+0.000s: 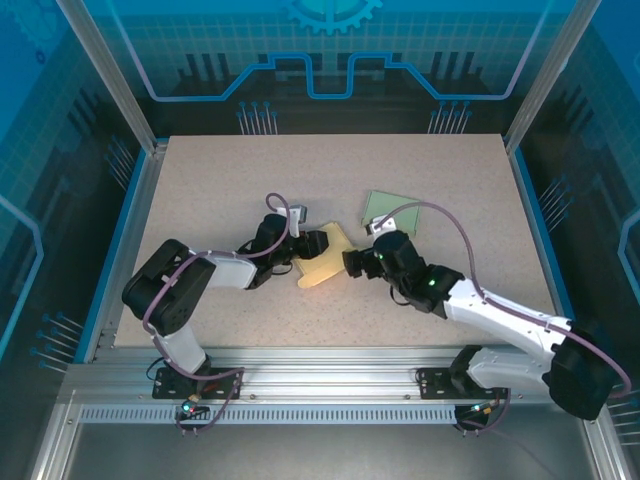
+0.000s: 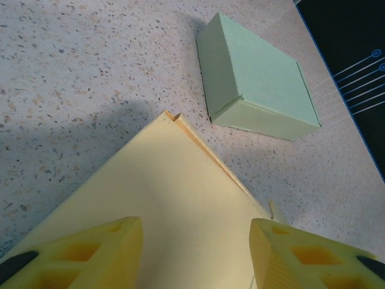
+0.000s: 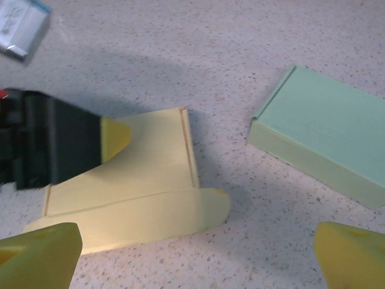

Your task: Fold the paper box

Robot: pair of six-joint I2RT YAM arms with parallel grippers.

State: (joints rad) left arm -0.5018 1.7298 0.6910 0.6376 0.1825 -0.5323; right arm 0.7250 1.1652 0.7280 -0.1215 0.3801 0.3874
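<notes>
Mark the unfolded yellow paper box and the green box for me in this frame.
yellow paper box point(image 3: 150, 171): right wrist view, middle of its flat main panel.
green box point(image 3: 328, 120): right wrist view, middle of its top face.

Overhead, we look down from behind. Wrist views sit close, facing past left claw point(image 2: 196, 227) and right claw point(image 3: 198, 233); both share yellow paper box point(image 2: 150, 192), green box point(image 2: 258, 84) ahead.

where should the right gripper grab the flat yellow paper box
Probably the rounded flap of the yellow paper box, from the right gripper's side: it juts free past a crease, while the left gripper sits over the rest.
</notes>
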